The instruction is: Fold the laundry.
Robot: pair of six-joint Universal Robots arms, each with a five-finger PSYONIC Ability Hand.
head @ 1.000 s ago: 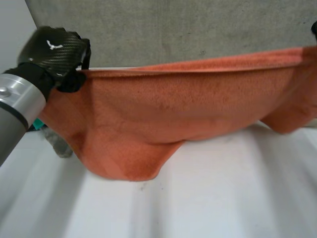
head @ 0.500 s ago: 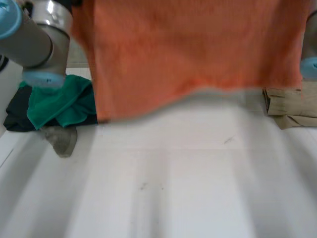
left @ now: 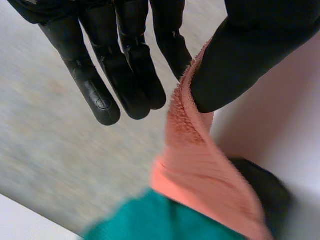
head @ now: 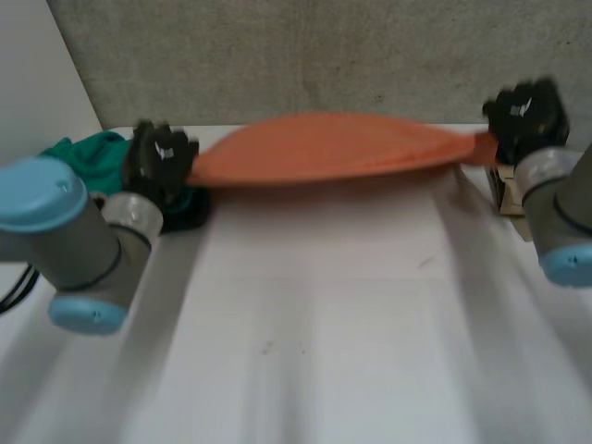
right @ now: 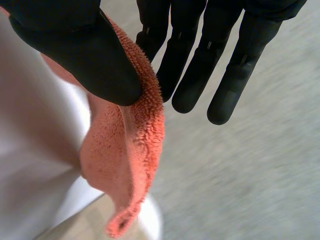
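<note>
An orange towel (head: 324, 148) billows in the air, its middle arched up, over the far part of the white table (head: 351, 333), between both hands. My left hand (head: 159, 162) pinches its left corner (left: 187, 115) between thumb and straight fingers. At the towel's other end, my right hand (head: 525, 116) pinches the right corner (right: 135, 130) the same way. Both hands sit near the table's far edge.
A green cloth (head: 88, 153) on a dark garment (head: 190, 208) lies at the far left, just behind my left hand. A tan folded cloth (head: 509, 199) lies at the far right beside my right arm. A grey wall (head: 305, 55) stands behind the table.
The towel hung high in front of the camera; now both hands have swung it down and away, spread out above the table's far side.
</note>
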